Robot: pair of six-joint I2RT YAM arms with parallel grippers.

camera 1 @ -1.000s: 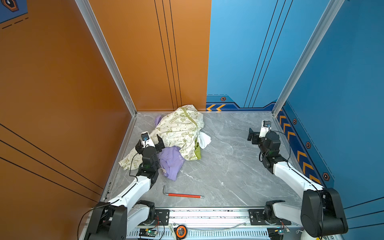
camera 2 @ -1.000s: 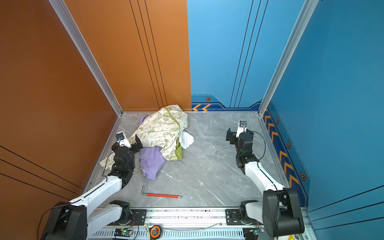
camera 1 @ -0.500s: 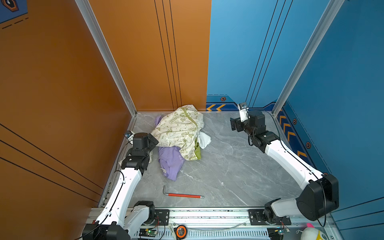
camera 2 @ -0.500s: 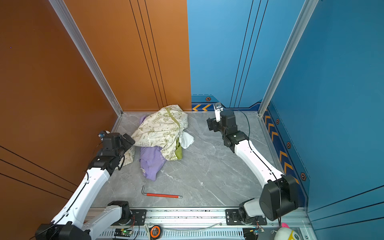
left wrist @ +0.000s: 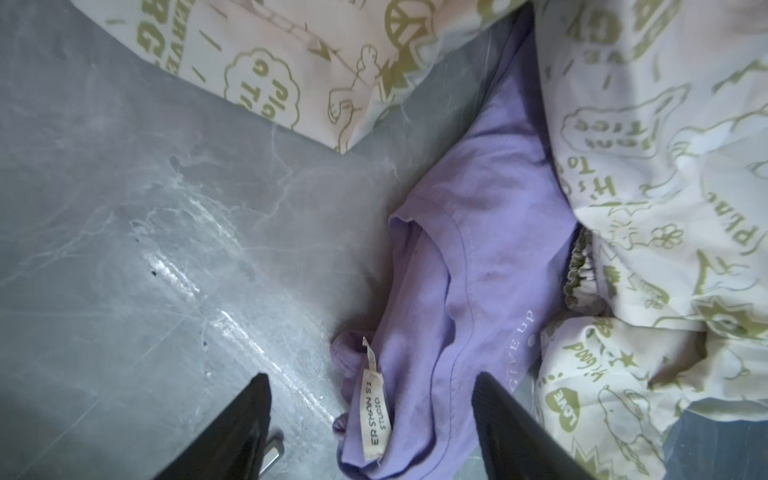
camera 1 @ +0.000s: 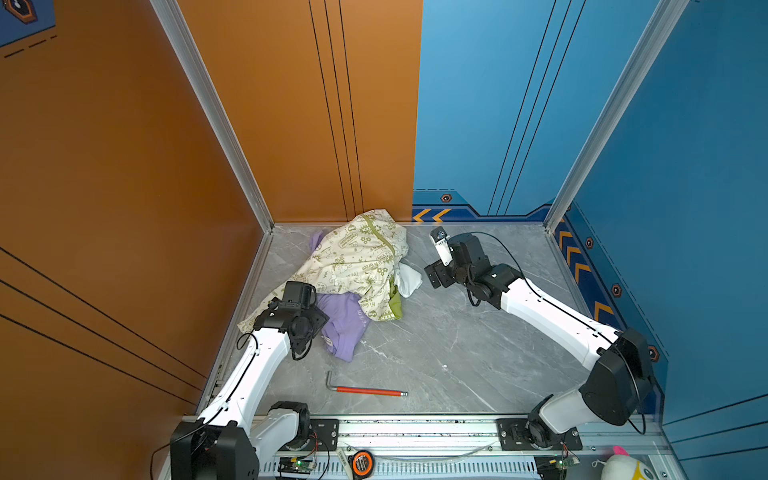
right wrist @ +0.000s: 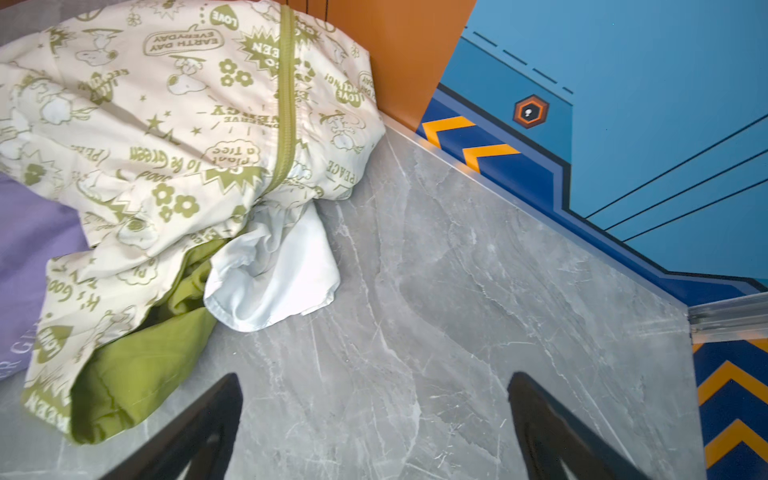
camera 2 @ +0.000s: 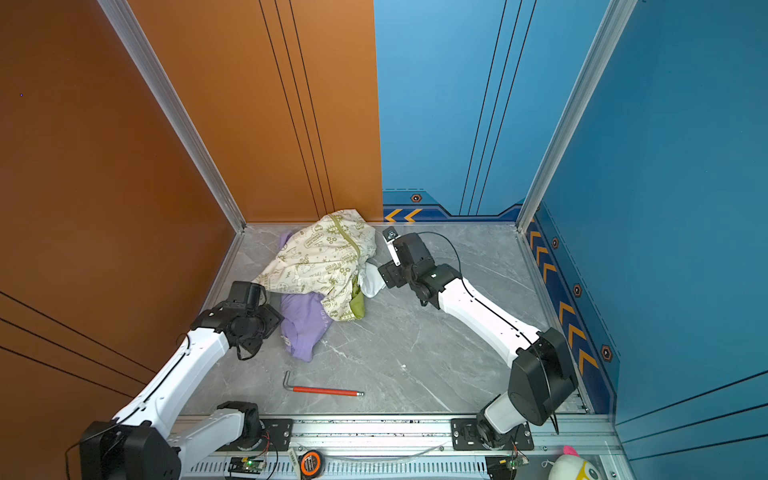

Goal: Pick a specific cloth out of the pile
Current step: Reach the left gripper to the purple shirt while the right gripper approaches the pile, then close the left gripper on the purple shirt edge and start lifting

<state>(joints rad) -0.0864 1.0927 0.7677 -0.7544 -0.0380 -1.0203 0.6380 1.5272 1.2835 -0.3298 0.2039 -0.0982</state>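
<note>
The lavender cloth [camera 1: 345, 328] [camera 2: 305, 328] lies on the grey floor at the near edge of the pile, its far part tucked under the cream cloth with olive print [camera 1: 357, 257] [camera 2: 324, 257]. My left gripper [left wrist: 370, 399] points down over it, open. The lavender cloth's [left wrist: 478, 257] folded edge and its white label [left wrist: 376, 415] lie between the two fingers. A plain white cloth [camera 1: 409, 280] [right wrist: 274, 274] pokes out on the pile's right. My right gripper [right wrist: 374, 399] [camera 1: 432, 276] is open over bare floor just right of it, holding nothing.
A red-handled hex key [camera 1: 365, 390] [camera 2: 322, 390] lies on the floor near the front rail. The orange wall [camera 1: 291, 124] stands right behind the pile, and a metal side rail [camera 1: 245, 299] runs along its left. A green lining [right wrist: 137, 365] sticks out beneath the cream cloth.
My left arm has come down and toward the front, from over the cream cloth to over the lavender cloth, and its jaws have narrowed a little. My right arm has moved left, close to the white cloth.
</note>
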